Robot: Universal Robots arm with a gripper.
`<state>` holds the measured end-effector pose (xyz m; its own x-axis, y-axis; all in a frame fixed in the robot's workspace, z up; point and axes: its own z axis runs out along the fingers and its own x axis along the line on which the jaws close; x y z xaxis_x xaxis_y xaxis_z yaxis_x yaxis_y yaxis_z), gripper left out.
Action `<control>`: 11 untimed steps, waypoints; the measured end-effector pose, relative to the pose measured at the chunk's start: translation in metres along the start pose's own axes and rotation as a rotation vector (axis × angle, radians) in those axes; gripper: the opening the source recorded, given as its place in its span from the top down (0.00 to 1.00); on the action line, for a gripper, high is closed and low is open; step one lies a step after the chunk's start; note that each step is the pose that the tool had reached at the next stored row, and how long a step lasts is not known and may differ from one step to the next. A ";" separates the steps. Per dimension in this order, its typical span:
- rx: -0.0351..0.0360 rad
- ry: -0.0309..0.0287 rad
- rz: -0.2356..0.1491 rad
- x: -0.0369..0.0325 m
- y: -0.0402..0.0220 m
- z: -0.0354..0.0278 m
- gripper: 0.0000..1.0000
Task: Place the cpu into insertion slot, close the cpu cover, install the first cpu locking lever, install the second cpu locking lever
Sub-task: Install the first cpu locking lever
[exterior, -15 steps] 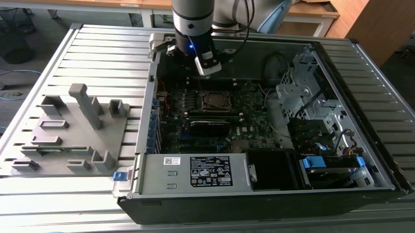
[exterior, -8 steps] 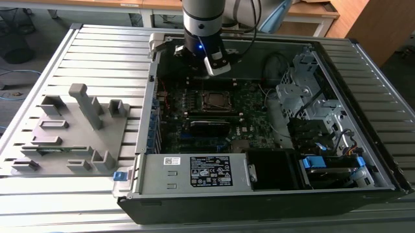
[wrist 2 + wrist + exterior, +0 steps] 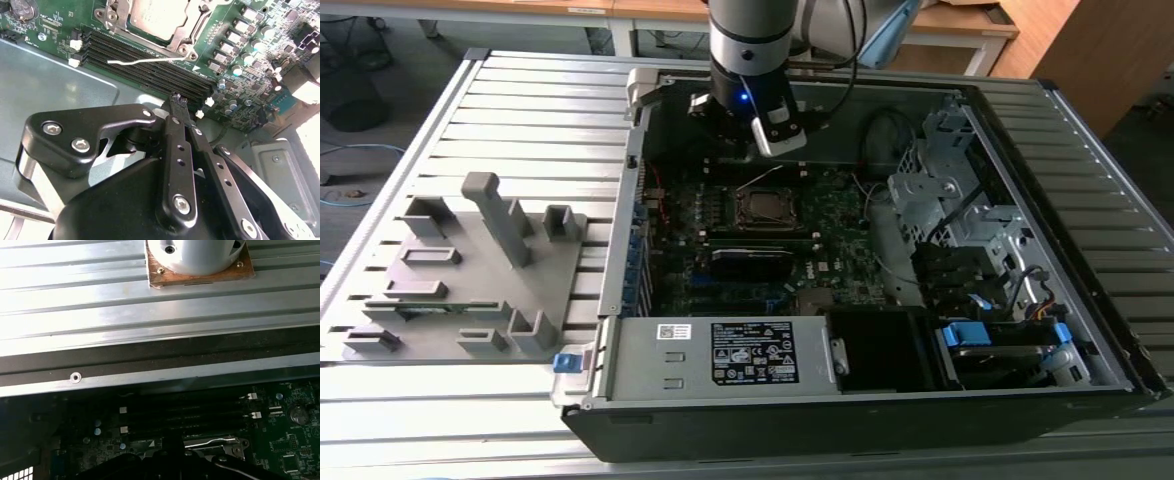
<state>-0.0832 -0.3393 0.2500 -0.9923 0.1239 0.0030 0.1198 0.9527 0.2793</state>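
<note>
Exterior view: arm [image 3: 750, 50] over open computer case [image 3: 1067, 330]. cpu [image 3: 767, 207] sits in insertion slot [image 3: 736, 210]. Printed white label [image 3: 751, 352] on power supply [image 3: 654, 372].
Second wrist view: fingers [image 3: 175, 150] closed together, holding nothing, tips near memory slots [image 3: 145, 57]. cpu cover [image 3: 192, 27] lies flat around cpu.
First wrist view: memory slots beside metal wall [image 3: 150, 372].

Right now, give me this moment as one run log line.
end effector: shut, empty, by memory slots | cpu: in insertion slot | cpu cover: down | locking lever: looks unlatched
</note>
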 end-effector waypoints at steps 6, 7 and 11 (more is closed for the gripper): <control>0.0032 -0.0005 0.000 -0.0002 0.0002 0.0001 0.89; 0.0084 -0.0010 0.000 -0.0002 0.0001 0.0002 0.89; 0.0345 -0.0042 -0.001 -0.0002 -0.0002 0.0008 0.89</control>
<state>-0.0830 -0.3393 0.2492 -0.9923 0.1239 -0.0013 0.1198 0.9618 0.2460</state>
